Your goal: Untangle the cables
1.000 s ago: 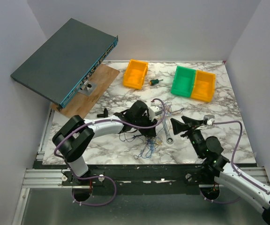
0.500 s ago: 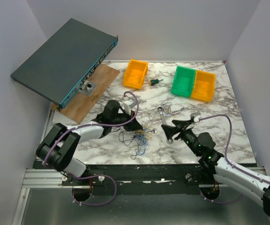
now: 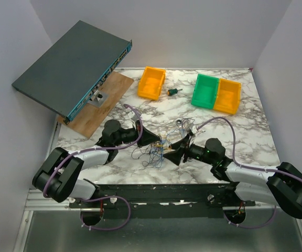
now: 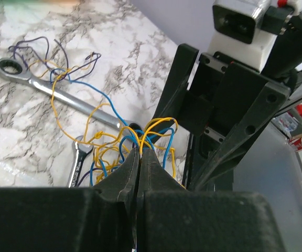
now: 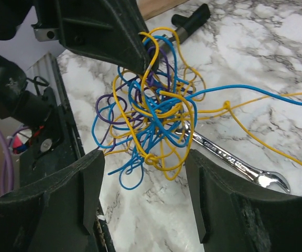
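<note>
- While left gripper [image 4: 139,156] has its jaws pinching a few strands, cables [image 5: 151,113] bunch just ahead of right gripper [image 5: 143,157], jaws spread.
- Light, limp, springy wires; best grab an outer loop, I'd say.

Both my arms lie low over the table and extend inward, so that the grippers meet near the middle of the table. My left arm [image 3: 88,154] stretches from its base toward the right, the forearm nearly level. My left gripper [image 4: 140,153] has its fingers pressed together at the tips, pinching strands of the cables [image 4: 159,126]. My right arm [image 3: 245,170] stretches leftward, likewise low. My right gripper [image 5: 143,157] has its fingers spread wide apart. The two grippers face each other, tips near one another.
</note>
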Available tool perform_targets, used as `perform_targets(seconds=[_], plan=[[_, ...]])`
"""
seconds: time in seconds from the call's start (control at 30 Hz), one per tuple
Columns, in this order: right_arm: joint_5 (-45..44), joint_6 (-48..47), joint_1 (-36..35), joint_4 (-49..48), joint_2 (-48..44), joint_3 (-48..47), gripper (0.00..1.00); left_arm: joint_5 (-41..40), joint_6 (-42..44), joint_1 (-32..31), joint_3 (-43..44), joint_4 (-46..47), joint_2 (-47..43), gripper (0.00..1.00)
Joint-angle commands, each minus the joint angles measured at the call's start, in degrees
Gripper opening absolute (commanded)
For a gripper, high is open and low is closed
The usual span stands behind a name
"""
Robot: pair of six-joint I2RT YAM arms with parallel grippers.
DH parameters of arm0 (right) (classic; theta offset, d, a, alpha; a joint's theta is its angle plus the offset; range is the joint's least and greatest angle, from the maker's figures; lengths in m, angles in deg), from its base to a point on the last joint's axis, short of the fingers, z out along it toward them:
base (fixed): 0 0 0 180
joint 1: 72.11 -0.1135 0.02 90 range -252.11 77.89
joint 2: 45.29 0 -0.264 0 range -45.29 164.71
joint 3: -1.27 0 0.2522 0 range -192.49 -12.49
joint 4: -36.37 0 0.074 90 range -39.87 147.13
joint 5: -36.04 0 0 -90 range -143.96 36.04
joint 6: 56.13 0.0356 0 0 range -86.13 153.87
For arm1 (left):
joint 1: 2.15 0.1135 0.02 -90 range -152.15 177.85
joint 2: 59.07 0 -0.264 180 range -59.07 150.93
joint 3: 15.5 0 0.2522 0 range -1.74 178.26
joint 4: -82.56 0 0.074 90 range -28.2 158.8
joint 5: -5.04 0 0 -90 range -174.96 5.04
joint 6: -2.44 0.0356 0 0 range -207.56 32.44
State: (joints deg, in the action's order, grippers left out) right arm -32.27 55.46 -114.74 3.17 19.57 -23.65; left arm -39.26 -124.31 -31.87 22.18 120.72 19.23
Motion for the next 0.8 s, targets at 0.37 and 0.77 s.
perform_targets(seconds=[0.37, 0.77], plan=[[5.9, 2.1, 0.1, -5.3, 4.6, -2.9, 0.63, 6.2, -11.4, -0.6, -2.7, 27.3, 5.8, 0.0], [-11.3, 1.4, 0.1, 3.2, -1.0, -2.8, 0.01, -7.3, 3.8, -1.0, -3.2, 0.1, -6.8, 0.0]])
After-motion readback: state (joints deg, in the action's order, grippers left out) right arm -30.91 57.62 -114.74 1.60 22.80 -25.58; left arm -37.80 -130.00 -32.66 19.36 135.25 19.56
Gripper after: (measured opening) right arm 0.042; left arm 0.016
